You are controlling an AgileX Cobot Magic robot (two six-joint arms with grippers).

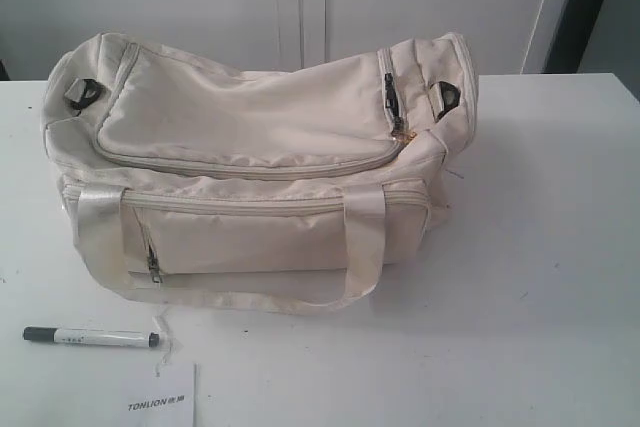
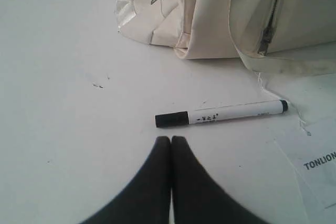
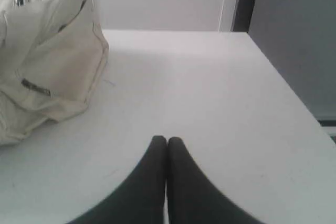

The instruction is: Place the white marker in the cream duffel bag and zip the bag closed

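Left gripper [image 2: 171, 141]: both dark fingers pressed together tip to tip, holding nothing, above the white table [image 2: 63, 103].
Right gripper [image 3: 167, 141]: fingers likewise closed against each other, empty, over bare tabletop.
White marker [image 2: 220, 114]: lies flat on the table just ahead of the left fingertips, not touching them and outside the bag.
Marker's long axis: crosswise to the left fingers; in the exterior view it runs along the table's near edge.
Marker's pointing: the dark cap end is the end closest to the left fingertips; the small dark tip end points toward the paper card [image 2: 315, 166].
Cream duffel bag [image 1: 250, 147]: sits on the table beyond the marker as seen from the left fingers; one end of it is off to the side, ahead of the right fingers, well apart from them.
Bag's top flap: lying down on the bag; whether the zipper is fully run cannot be told.
Count: one marker, one bag, one card, two grippers, two black end rings on the bag.
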